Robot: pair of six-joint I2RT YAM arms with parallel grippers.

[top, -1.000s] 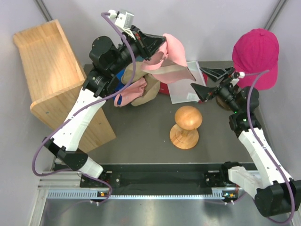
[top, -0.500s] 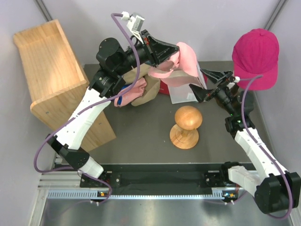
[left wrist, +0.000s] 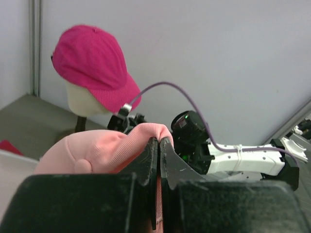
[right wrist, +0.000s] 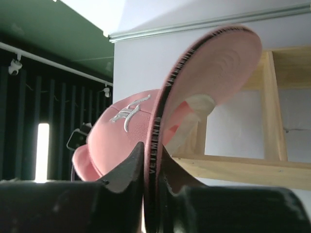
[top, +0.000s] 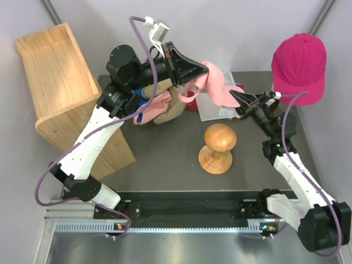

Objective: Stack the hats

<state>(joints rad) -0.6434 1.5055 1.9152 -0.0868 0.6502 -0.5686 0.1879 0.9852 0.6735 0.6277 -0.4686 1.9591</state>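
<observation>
Grippers share the light pink cap (top: 219, 91) mid-air at the far middle, left gripper (top: 204, 70) clamped on its crown, right gripper (top: 235, 99) pinching its brim, likely to spread it open for stacking.

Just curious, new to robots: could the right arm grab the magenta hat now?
Probably not yet: the right fingers are pinching the pink cap by its brim. The magenta hat sits close, unblocked.
</observation>
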